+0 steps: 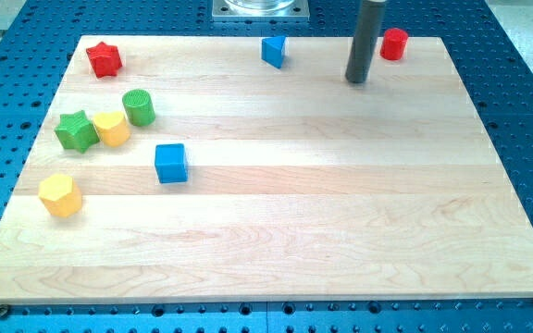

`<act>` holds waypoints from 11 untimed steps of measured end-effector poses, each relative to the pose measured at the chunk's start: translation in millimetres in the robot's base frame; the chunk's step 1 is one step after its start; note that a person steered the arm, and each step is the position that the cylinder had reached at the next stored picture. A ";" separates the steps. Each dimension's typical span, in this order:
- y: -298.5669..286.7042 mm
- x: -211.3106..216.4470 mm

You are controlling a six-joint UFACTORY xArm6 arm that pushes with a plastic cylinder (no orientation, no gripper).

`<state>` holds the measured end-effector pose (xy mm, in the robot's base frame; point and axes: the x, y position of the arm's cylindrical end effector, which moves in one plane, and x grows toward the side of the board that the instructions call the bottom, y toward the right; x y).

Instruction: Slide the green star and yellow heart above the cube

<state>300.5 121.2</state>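
The green star (pixel 76 130) lies at the view's left, touching the yellow heart (pixel 112 129) on its right. The blue cube (pixel 170 163) sits to the right of and below them. My tip (pixel 356 80) rests on the board near the view's top right, far from these blocks, just left of a red cylinder (pixel 394 43).
A green cylinder (pixel 139 107) stands just above and right of the yellow heart. A red star (pixel 104 59) is at the top left, a small blue block (pixel 274 51) at the top middle, and a yellow hexagon (pixel 60 195) at the lower left. The wooden board (pixel 322 222) lies on a blue perforated table.
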 end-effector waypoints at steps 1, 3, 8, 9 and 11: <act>-56.9 21.2; -184.2 23.5; -407.9 91.2; -410.1 117.9; -330.8 118.5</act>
